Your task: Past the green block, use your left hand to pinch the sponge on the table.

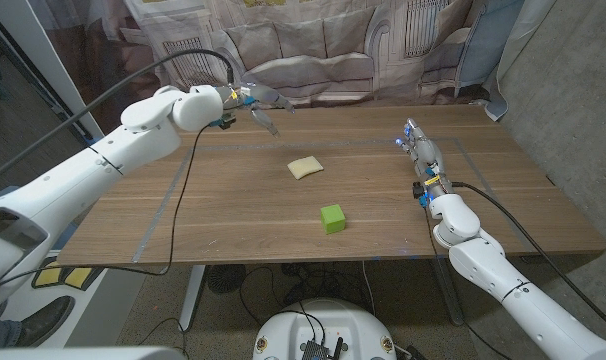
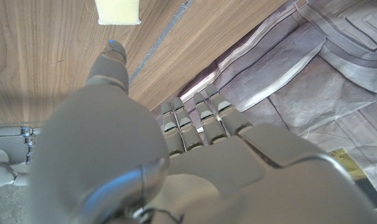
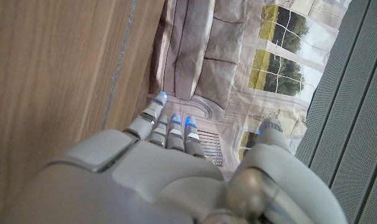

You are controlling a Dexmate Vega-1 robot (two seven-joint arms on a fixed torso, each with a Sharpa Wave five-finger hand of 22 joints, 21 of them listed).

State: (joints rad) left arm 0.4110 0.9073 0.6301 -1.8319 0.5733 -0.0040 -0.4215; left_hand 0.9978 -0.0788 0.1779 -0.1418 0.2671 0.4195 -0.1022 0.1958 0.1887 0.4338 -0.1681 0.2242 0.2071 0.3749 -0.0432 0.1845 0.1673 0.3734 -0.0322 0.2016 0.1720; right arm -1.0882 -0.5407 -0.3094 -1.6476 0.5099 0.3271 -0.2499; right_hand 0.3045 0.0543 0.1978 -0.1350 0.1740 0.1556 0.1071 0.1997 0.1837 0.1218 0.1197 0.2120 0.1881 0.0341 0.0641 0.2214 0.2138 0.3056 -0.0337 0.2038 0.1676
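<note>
A pale yellow sponge (image 1: 305,167) lies near the middle of the wooden table (image 1: 233,220). A green block (image 1: 332,218) sits nearer the front edge, a little to the sponge's right. My left hand (image 1: 260,104) hovers above the far left part of the table, behind and left of the sponge, fingers apart and holding nothing. In the left wrist view the sponge (image 2: 117,11) shows beyond my left hand (image 2: 176,143), apart from it. My right hand (image 1: 421,150) stands at the right side of the table, fingers extended, nothing in it; my right hand (image 3: 176,162) also shows in its own wrist view.
A draped printed backdrop (image 1: 313,50) hangs just behind the table's far edge. A black cable (image 1: 183,200) trails from my left arm down over the table's left part. Bare wood lies between the sponge and my right hand.
</note>
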